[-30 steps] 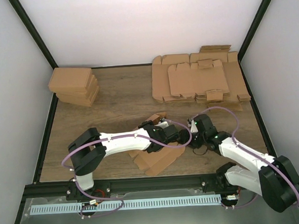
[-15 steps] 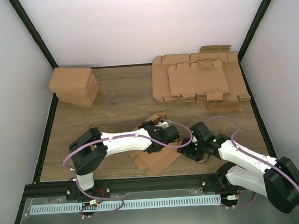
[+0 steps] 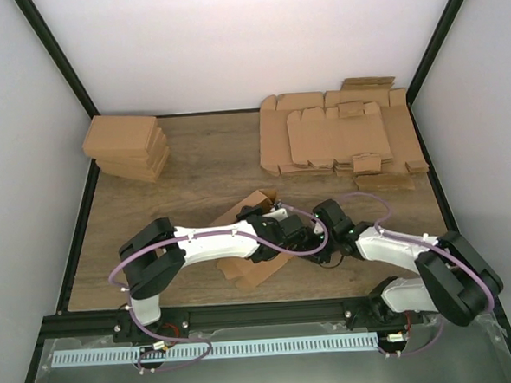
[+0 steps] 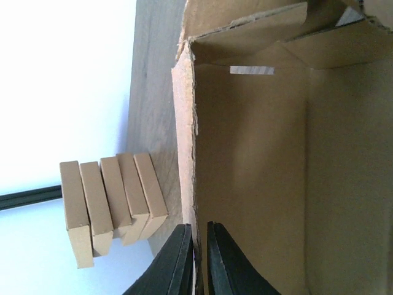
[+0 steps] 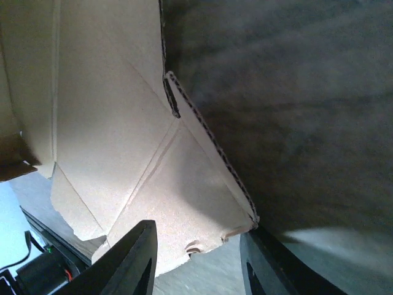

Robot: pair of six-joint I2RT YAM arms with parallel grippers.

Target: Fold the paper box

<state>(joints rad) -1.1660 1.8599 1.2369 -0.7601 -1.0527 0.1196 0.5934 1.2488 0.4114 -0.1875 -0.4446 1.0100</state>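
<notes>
Both arms stretch low and inward, meeting at the table's [image 3: 193, 165] front middle where the paper box [image 3: 253, 271] sits. Left gripper [image 4: 198, 232] pinches its wall edge, and only that wrist view catches 5 stacked boxes [image 4: 113, 206]. Right gripper [image 5: 198, 238] is spread around a flap corner.

**Brown card, white arms, black claws**

The paper box [image 3: 253, 271] is plain light brown, with a darker dotted line of corrugation along its cut edges. The stack of folded boxes [image 3: 127, 147] and the flat cardboard sheets [image 3: 339, 139] are the same brown. The worktop [image 3: 194, 173] has a grey-brown wood grain. The left arm [image 3: 211, 239] and right arm [image 3: 398, 248] are white with black joints and lilac cables [image 3: 113, 274]. The left claw [image 4: 198, 226] and right claw [image 5: 199, 230] are black. The walls [image 3: 246, 44] are white, and the frame posts [image 3: 56, 56] black
</notes>
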